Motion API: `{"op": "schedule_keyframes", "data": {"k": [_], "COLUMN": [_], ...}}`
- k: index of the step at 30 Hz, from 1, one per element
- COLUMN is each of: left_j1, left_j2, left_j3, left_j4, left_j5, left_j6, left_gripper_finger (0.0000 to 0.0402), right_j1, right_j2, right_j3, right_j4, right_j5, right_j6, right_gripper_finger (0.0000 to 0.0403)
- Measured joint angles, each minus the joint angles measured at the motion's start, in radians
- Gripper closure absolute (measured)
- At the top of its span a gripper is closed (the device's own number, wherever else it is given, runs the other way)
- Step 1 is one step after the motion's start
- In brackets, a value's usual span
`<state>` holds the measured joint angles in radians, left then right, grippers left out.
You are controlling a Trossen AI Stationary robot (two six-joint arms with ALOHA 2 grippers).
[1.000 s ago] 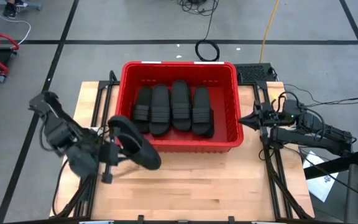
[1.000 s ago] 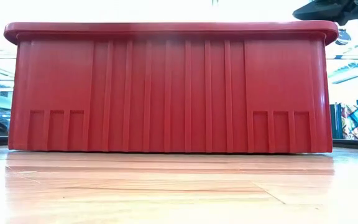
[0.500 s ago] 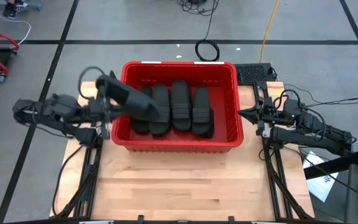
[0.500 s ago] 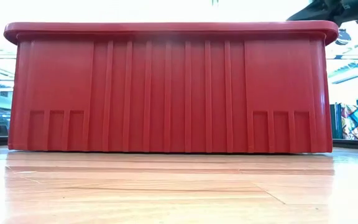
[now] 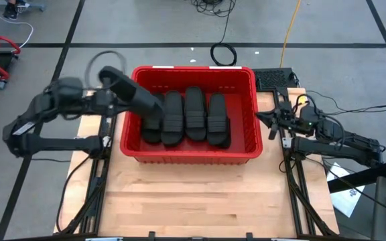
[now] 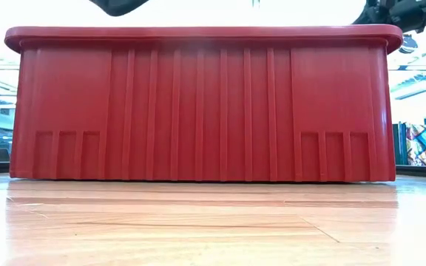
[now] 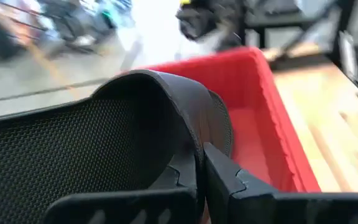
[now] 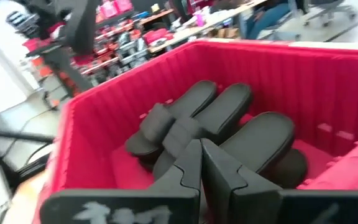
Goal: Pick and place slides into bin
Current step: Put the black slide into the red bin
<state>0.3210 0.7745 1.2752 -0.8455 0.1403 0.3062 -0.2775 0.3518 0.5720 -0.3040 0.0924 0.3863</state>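
left gripper [image 5: 116,100] clamped on a slide [image 5: 134,94], held over bin's left rim | bin [image 5: 193,71] red, mid-table, four slides [image 5: 186,117] side by side inside | right gripper [image 5: 261,120] closed, empty, just off bin's right wall | table [image 5: 200,194] wood | no readable labels or writing

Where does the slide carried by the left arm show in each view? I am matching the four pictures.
High view: the carried slide crosses the bin's left rim, shut in the left gripper.
Low view: only its dark underside shows, above the rim at top left.
Left wrist view: it fills the foreground, above the fingers.
Right wrist view: cannot tell.
Shared landmark: the red bin.
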Motion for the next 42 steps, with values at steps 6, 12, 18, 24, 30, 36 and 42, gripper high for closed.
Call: {"op": "schedule_keyframes", "data": {"k": [6,12,18,24,30,36,42], "left_j1": [0.184,0.342,0.425,0.473,0.494,0.491,0.508], "left_j2": [0.262,0.463,0.53,0.658,0.707,0.711,0.71], "left_j3": [0.171,0.371,0.408,0.386,0.356,0.267,0.148], "left_j4": [-0.246,-0.7,-0.691,-0.72,-0.705,-0.618,-0.523], "left_j5": [0.277,0.39,0.368,0.278,0.303,0.404,0.412], "left_j6": [0.252,0.62,0.727,0.768,0.791,0.79,0.778], "left_gripper_finger": [0.0401,0.0401,0.0401,0.0401,0.0401,0.0401,0.0401], "right_j1": [0.0,0.0,0.0,0.0,0.0,0.0,0.0], "right_j2": [0.03,0.054,0.074,0.079,0.079,0.079,0.079], "right_j3": [0.0,0.0,0.0,0.0,0.0,0.0,0.0], "right_j4": [0.045,0.053,0.053,0.053,0.049,0.045,0.045], "right_j5": [0.07,0.07,0.069,0.067,0.064,0.064,0.064], "right_j6": [-0.029,-0.031,-0.022,-0.006,-0.005,-0.005,-0.006], "right_gripper_finger": [0.0403,0.0403,0.0403,0.0403,0.0403,0.0403,0.0403]}}
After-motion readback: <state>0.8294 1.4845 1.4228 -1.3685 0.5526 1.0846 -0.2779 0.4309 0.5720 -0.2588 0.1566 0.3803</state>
